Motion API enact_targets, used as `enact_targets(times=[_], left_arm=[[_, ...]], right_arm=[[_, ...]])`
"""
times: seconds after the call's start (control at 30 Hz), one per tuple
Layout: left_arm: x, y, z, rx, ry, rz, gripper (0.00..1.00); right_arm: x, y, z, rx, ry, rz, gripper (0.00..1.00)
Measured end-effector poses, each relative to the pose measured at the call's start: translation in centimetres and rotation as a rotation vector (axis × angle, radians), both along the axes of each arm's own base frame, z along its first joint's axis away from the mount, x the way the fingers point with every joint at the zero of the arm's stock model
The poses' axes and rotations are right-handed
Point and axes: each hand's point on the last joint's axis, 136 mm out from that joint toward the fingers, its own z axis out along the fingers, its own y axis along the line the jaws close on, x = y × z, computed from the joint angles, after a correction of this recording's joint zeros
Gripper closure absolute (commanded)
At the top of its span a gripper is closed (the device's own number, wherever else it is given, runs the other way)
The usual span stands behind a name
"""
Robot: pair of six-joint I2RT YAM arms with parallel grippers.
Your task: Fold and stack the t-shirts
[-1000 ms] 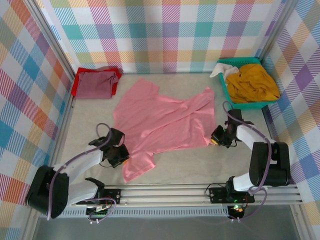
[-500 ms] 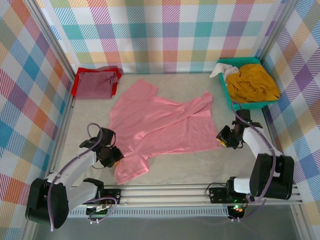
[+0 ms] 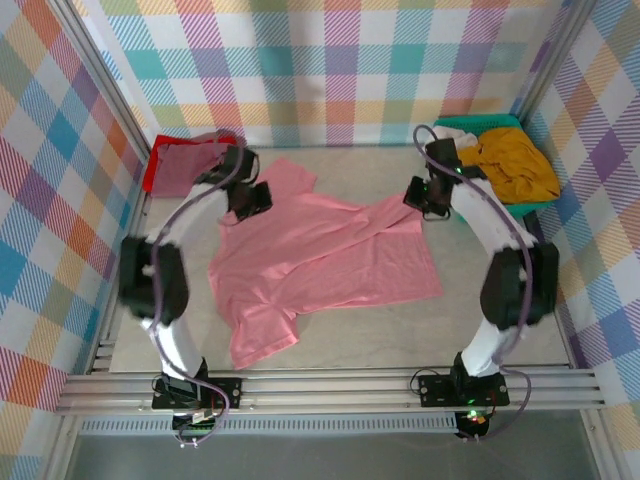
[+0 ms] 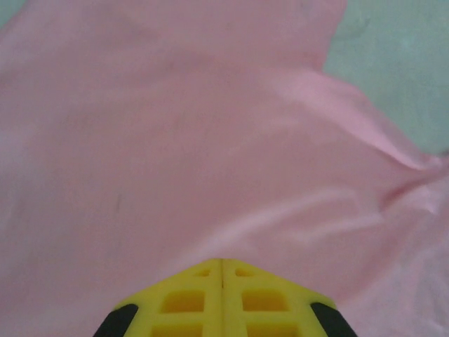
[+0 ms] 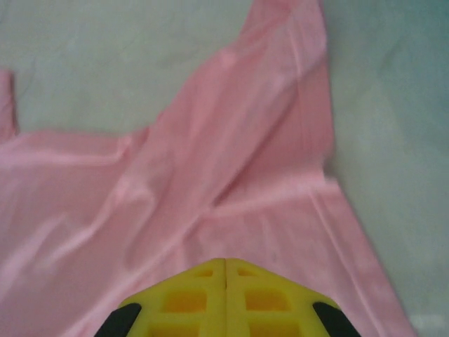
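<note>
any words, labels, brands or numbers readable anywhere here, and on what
No text can be read anywhere.
The salmon-pink t-shirt, the maroon t-shirt, the mustard-yellow t-shirt and the teal basket are all plain, with no print or tag showing.

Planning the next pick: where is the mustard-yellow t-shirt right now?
In the top view, the mustard-yellow t-shirt lies bunched in the teal basket at the far right corner.

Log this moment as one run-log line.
left hand: shut, far-left part of pink t-shirt | right hand: shut, far-right part | shirt: spread out, not yet folded | grip on cloth: unclear
</note>
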Motion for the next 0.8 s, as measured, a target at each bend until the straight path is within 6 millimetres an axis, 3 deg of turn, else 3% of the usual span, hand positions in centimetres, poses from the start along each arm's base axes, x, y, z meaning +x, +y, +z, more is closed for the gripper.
enact_targets(times=[0.1,0.23,0.4,0.57,0.8], left_arm=[[5.3,-1.2,-2.9,0.026,0.002,-0.033,1.00],[10.6,-2.5,-6.2,0.020,0.000,-0.054,1.00],[12.7,-3.2,-9.8,-0.018,0.033,-0.046,1.00],[14.0,-2.1,-9.9,-0.100,0.030,0.013,1.00],[17.8,1.6,-9.7,-0.208,-0.041,0.139,1.00]], right_arm=[[3.6,-0.3,-2.9,-0.021,0.038,-0.017,1.00],[5.0,-0.7,-6.5,-0.044,0.112,-0.027,1.00],[4.5,-1.3,-8.2,-0.046,0.157,-0.038,1.00],[3.2,-1.3,-9.1,-0.029,0.174,-0.041,0.92],[1.5,-1.1,-8.8,-0.004,0.182,-0.039,0.75]])
